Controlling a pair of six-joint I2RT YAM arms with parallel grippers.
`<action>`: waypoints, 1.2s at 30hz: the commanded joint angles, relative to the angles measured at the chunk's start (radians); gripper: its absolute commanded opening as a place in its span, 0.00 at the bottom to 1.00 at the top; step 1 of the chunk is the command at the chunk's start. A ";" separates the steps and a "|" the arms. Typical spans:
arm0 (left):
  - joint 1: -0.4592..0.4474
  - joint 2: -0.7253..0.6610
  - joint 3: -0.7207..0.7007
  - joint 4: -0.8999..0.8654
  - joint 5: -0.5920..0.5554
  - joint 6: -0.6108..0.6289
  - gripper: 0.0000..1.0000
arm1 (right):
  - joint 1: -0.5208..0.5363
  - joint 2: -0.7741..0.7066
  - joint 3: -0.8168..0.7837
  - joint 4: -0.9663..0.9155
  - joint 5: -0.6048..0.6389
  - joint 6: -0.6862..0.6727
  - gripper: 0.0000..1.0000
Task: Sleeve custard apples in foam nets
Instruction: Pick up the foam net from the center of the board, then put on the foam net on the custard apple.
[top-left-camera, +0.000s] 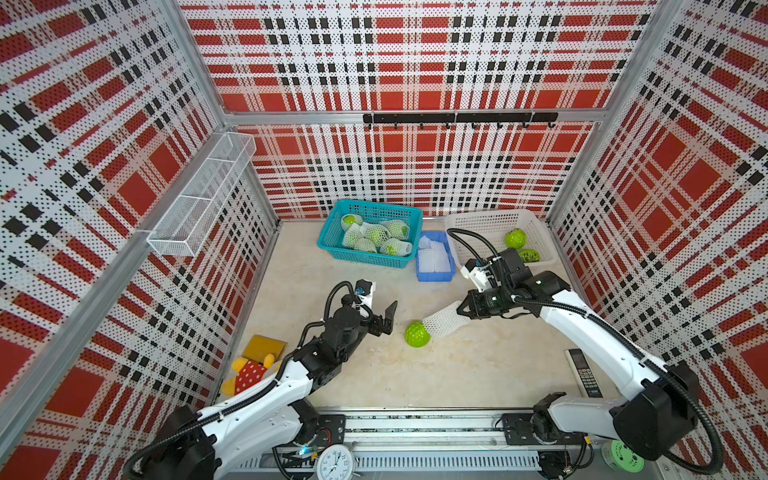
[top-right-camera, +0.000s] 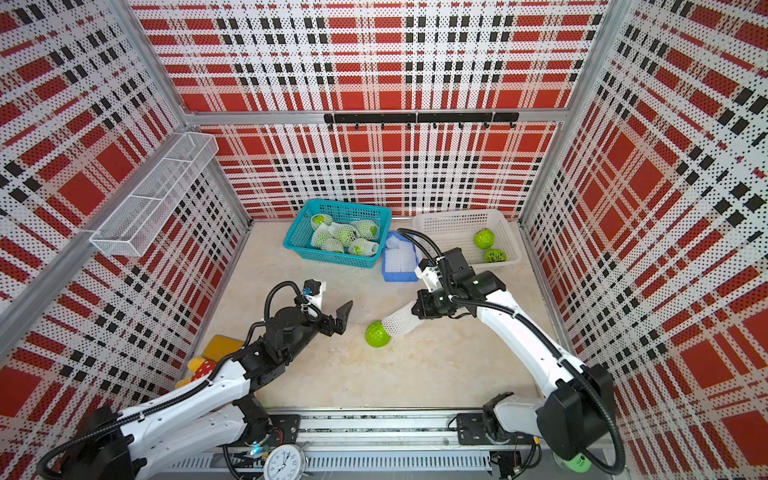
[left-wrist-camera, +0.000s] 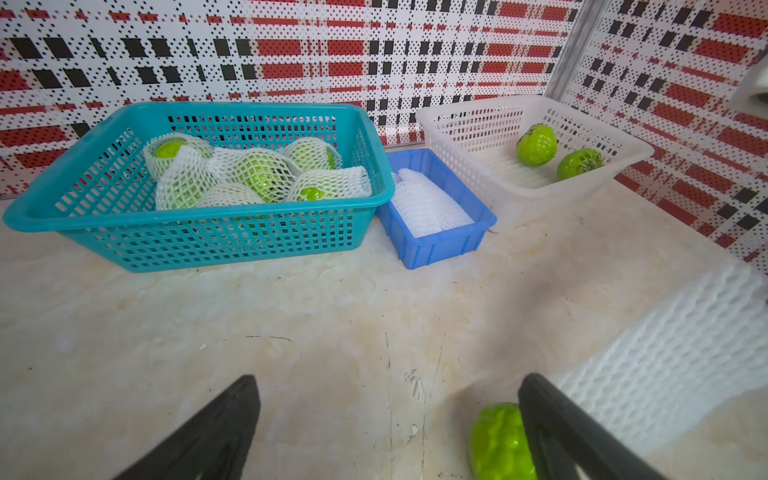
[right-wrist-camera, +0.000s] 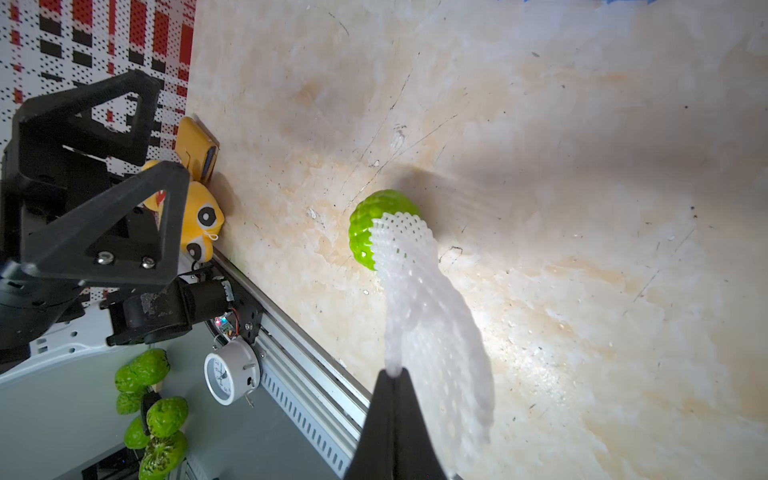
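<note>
The custard apple (top-left-camera: 417, 333) I'm working on sits loose on the bare bench (top-left-camera: 478, 374), between my two arms. The mouth of the foam net (top-left-camera: 442, 319) is touching its right-arm side. In the right wrist view, the rim of the net (right-wrist-camera: 432, 324) covers only part of the fruit (right-wrist-camera: 370, 226), and most of the green is bare. The net's long axis runs straight from the fruit back to my right hand (top-left-camera: 460, 311), which is pressed together, pinching the net's far end. My left hand (top-left-camera: 388, 320) is spread wide with nothing in it, on the opposite side of the fruit, and I judge it the nearer of the two. In its wrist view one finger (left-wrist-camera: 552, 419) partly hides the fruit (left-wrist-camera: 496, 440). I reckon pushing along the net's axis will roll the fruit towards the left hand, so that hand should brace it first.
</note>
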 joint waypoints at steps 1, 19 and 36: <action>-0.006 -0.014 -0.019 0.005 -0.035 -0.044 1.00 | 0.027 0.030 0.052 -0.020 0.016 -0.039 0.00; -0.016 -0.019 -0.052 0.009 -0.068 -0.069 1.00 | 0.111 0.174 0.163 -0.045 0.029 -0.068 0.00; -0.038 -0.021 -0.113 0.043 -0.134 -0.101 1.00 | 0.125 0.198 0.240 -0.056 -0.050 -0.046 0.00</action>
